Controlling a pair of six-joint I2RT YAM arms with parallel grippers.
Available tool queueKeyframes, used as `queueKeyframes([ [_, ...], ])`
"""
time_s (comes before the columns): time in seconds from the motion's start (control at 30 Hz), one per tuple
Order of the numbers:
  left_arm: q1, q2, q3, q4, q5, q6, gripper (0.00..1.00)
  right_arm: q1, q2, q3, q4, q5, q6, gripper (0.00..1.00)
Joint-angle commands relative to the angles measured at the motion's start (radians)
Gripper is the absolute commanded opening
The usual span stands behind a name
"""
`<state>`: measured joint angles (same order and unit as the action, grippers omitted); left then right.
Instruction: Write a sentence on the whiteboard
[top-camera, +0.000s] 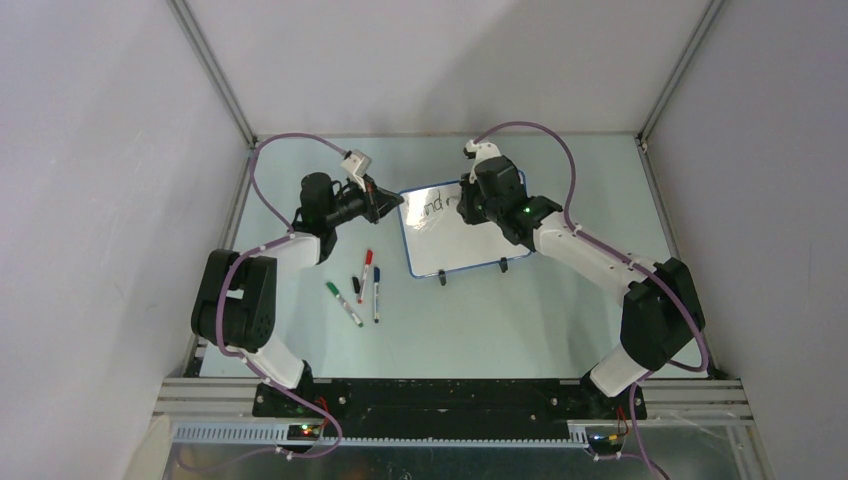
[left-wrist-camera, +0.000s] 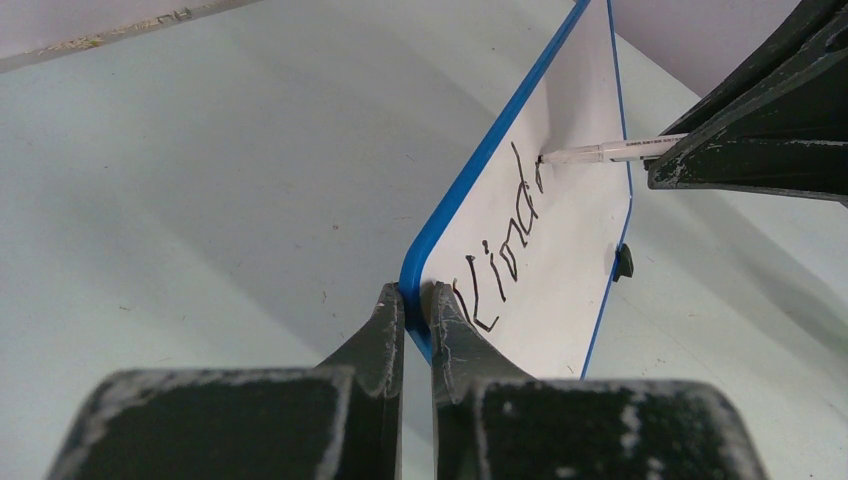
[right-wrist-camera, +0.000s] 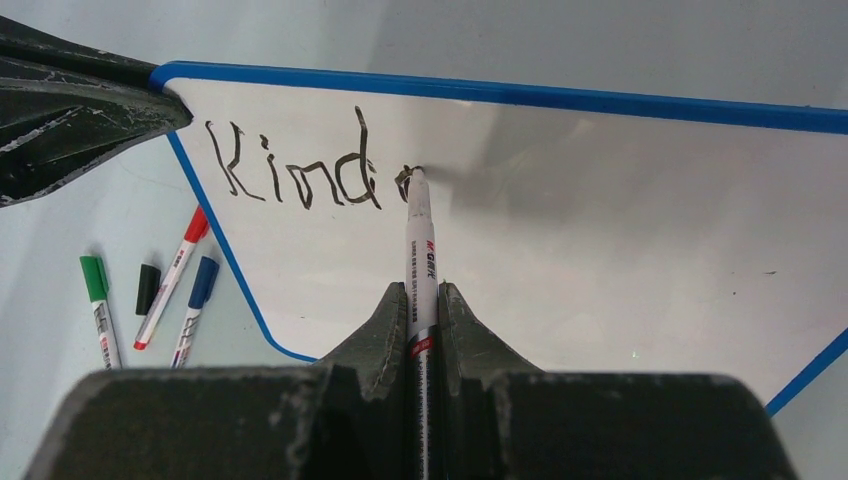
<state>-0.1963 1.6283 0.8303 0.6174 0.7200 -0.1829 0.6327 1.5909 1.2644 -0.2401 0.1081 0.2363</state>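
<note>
The pale green table (top-camera: 560, 310) fills the middle of the top view. The left arm (top-camera: 240, 300) rises from the lower left and the right arm (top-camera: 600, 260) from the lower right, and both reach toward the centre.

The board (top-camera: 455, 250) sits on the table just above the centre of that view, between the two grippers. Its two black feet are at its lower edge. In the right wrist view the board (right-wrist-camera: 600, 260) takes up most of the frame, with its blue rim running along the top.

The left gripper (left-wrist-camera: 418, 300) is pinching the board's blue rim at a rounded corner, one finger on each face. The right gripper (right-wrist-camera: 422, 295) is pressed together on a white marker (right-wrist-camera: 420, 240), whose black tip touches the board at the end of the writing.

Three capped pens lie on the table to the left of the board, in the lower left of the right wrist view: green (right-wrist-camera: 98, 310), red (right-wrist-camera: 172, 280) and blue (right-wrist-camera: 195, 310). The red and blue pens are close together, and the green one is a little apart.

The sentence (right-wrist-camera: 300, 170) runs along the board's top left and reads "Kind". A small mark follows under the tip, possibly the start of a letter, but it is too small to read.

A loose black cap (right-wrist-camera: 148, 288) lies between the green and red pens.
</note>
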Motion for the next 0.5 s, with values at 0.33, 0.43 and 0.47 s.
queueKeyframes([
  [0.33, -0.015, -0.013, -0.028, -0.054, -0.036, 0.071, 0.0, -0.017, 0.004, 0.035, -0.055, 0.045, 0.01, 0.0],
  [0.43, -0.014, -0.012, -0.028, -0.053, -0.036, 0.071, 0.0, -0.015, 0.007, 0.036, -0.063, 0.044, 0.006, 0.0],
  [0.47, -0.015, -0.012, -0.028, -0.054, -0.037, 0.072, 0.0, -0.015, 0.008, 0.035, -0.067, 0.045, 0.004, 0.0],
])
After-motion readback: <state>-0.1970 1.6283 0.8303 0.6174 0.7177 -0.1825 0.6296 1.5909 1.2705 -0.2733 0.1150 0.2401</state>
